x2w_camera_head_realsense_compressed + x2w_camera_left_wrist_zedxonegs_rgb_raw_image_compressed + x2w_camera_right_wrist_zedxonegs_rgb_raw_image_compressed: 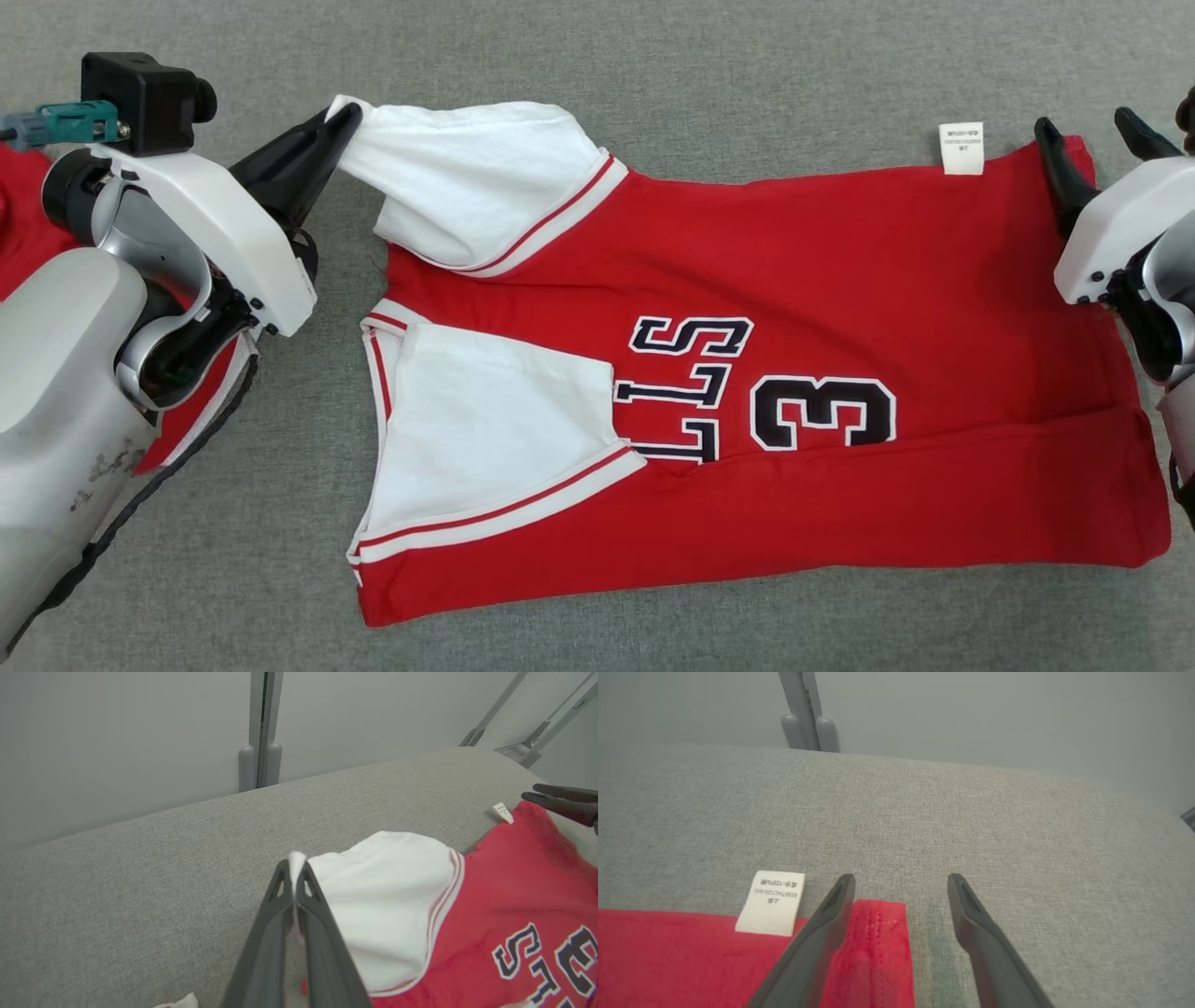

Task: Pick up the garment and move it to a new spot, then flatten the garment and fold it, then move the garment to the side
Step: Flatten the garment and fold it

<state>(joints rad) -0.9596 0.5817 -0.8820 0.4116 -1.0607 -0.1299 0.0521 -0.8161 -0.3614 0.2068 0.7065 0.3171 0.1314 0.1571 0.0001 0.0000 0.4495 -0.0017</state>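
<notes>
Item: red garment, frame centre. Left gripper, upper left: pinching white sleeve. Right gripper, upper right: spread astride hem corner (not gripped). Close it before you pull taut.

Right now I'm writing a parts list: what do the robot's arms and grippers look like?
The left gripper and right gripper each have two dark fingers on a white housing. The left forearm is scuffed pale grey, with a black camera, teal plug and black cable.
</notes>
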